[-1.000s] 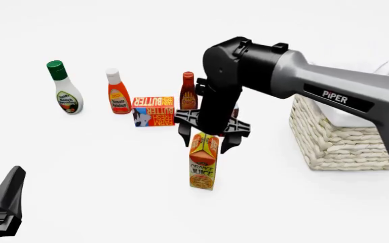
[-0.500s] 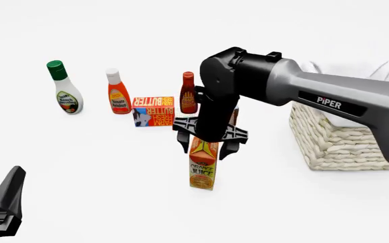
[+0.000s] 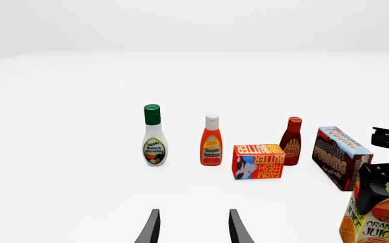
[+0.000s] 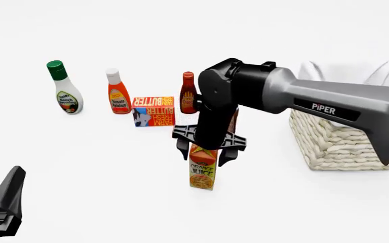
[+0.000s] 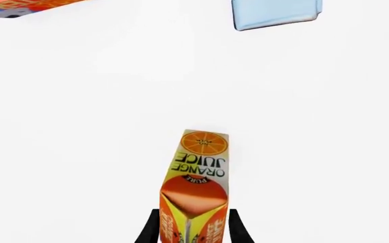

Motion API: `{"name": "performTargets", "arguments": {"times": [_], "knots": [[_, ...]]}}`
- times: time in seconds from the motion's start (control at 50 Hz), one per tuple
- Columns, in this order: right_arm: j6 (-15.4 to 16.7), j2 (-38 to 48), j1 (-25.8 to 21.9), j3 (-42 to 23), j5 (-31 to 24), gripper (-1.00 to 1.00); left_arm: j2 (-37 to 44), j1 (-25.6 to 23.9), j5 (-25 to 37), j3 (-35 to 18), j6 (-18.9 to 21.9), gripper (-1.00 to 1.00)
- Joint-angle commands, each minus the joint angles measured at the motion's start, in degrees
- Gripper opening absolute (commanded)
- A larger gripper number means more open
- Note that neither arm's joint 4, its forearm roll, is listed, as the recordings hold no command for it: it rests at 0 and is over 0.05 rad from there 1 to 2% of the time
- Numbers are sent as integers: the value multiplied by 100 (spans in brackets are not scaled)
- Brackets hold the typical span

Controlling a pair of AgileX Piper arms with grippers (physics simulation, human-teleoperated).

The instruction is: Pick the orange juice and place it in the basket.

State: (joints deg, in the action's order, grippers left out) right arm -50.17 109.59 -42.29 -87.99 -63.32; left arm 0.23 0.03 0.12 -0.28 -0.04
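The orange juice (image 4: 202, 174) stands upright on the table in the middle of the front view, left of the basket (image 4: 336, 144). My right gripper (image 4: 203, 157) reaches down from above and is open, with one finger on each side of the carton's gable top. In the right wrist view the orange juice (image 5: 198, 172) sits between the fingers (image 5: 151, 229), and whether they touch it cannot be told. The left wrist view catches the orange juice (image 3: 374, 223) at its edge. My left gripper (image 3: 193, 230) is open and holds nothing; it rests low at the front left (image 4: 2, 205).
Behind the carton stand a ranch dressing bottle (image 4: 65, 91), a ketchup bottle (image 4: 118, 93), a butter box (image 4: 154, 111) and a brown sauce bottle (image 4: 188, 93). A chocolate pudding box (image 3: 340, 157) lies behind my right arm. White cloth lining (image 4: 346, 73) folds over the basket rim.
My right gripper has come down and slightly left, so its fingers now straddle the carton's top. The carton and the left arm have not moved.
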Motion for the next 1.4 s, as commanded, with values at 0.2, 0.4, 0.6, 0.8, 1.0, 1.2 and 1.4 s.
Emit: {"name": "performTargets", "arguments": {"times": [0.2,0.4,0.6,0.8,1.0,1.2,1.4], "knots": [[13,117,3,123,150,100,0,0,0,0,0,100],[86,123,60,162,175,-100,0,0,0,0,1,100],[319,75,224,-167,-138,-100,1,0,1,0,0,100],[404,-173,281,-584,-624,-100,0,0,0,0,1,100],[418,-330,272,-605,-658,-100,-1,0,-1,0,-2,100],[546,-396,298,-659,-658,-100,0,0,0,0,2,100],[795,-442,363,-738,-658,-100,0,-2,-1,0,0,100]]}}
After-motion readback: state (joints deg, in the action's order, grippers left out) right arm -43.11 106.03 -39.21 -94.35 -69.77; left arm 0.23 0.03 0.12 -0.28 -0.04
